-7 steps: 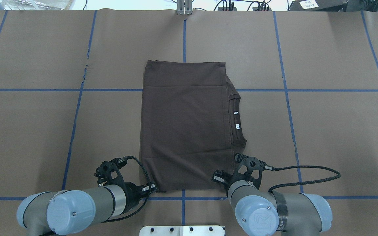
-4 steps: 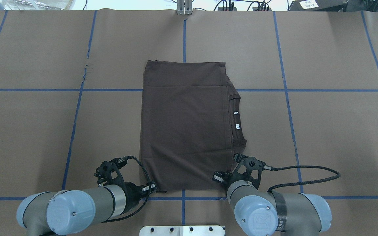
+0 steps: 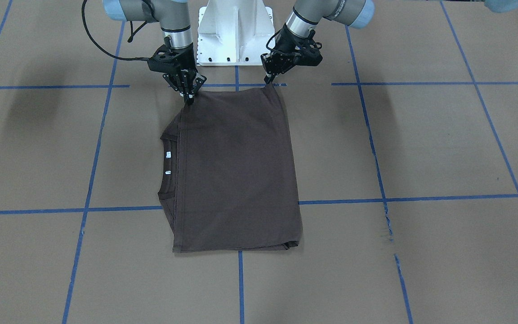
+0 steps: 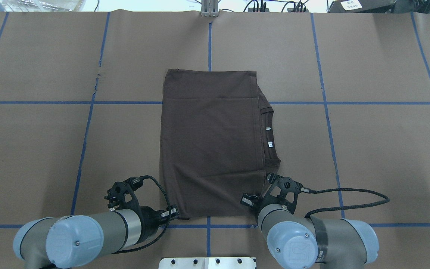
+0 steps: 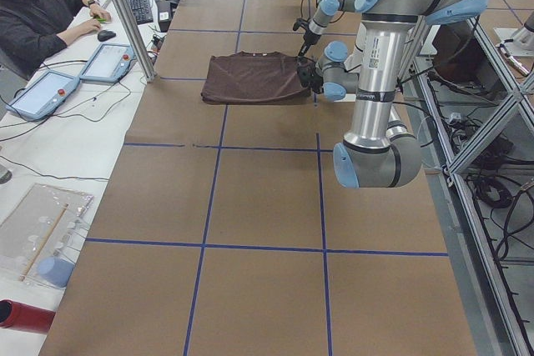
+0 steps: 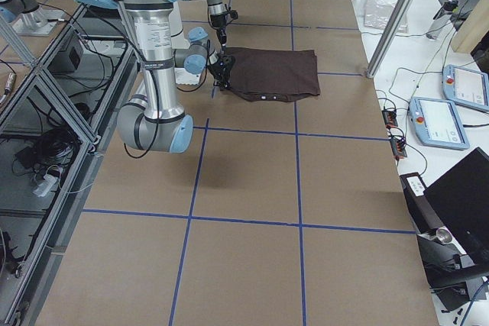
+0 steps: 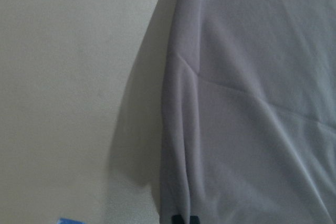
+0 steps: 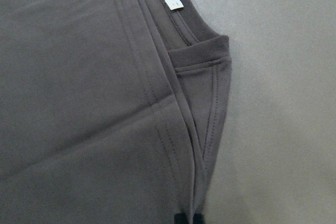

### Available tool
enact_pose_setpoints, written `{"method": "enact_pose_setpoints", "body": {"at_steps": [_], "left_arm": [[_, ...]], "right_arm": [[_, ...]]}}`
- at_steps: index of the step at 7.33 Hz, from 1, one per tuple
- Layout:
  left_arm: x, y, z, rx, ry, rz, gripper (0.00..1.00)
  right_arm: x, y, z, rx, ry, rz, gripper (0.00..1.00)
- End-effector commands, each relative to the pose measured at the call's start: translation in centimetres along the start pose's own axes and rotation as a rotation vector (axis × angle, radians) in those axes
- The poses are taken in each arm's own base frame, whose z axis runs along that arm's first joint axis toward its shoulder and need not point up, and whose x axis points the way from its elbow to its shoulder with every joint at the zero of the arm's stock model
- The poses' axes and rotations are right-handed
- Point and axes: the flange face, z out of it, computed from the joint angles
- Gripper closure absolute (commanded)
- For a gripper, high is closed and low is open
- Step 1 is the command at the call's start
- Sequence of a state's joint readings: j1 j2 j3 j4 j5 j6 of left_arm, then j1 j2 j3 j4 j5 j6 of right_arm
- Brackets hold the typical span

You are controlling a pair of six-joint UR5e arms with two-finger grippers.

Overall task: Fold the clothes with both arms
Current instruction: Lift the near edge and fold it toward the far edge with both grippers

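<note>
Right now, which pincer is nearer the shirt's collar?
Right. The right pincer grips the shirt at its near corner beside the collar; the left pincer grips the other near corner, across the shirt from it.

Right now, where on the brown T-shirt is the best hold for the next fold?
The two corners of the T-shirt nearest the robot, coming from its side: folded into a flat long rectangle, that short edge lies free. The left gripper and right gripper pinch there.
</note>
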State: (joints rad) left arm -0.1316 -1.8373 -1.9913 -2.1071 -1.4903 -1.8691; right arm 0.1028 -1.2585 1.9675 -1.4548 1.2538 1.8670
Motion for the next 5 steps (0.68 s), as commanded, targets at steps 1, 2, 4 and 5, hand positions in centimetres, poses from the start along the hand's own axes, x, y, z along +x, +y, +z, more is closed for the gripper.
{"method": "enact_pose_setpoints", "body": {"at_steps": [1, 2, 4, 5], "left_arm": [[3.6, 0.7, -8.5, -0.044, -0.02, 0.009, 1.0], [4.8, 0.9, -13.0, -0.046, -0.031, 0.007, 1.0], [5.5, 0.9, -18.6, -0.079, -0.041, 0.003, 1.0], [5.4, 1.0, -17.5, -0.076, -0.059, 0.01, 1.0]], "right_arm": [[-1.1, -2.4, -6.5, -0.016, -0.056, 0.025, 1.0], [-1.1, -4.1, -12.4, -0.027, -0.05, 0.025, 1.0], [-1.1, -5.0, -18.5, -0.099, -0.041, 0.056, 1.0], [-2.1, -4.0, -17.3, -0.098, -0.025, 0.046, 1.0]]}}
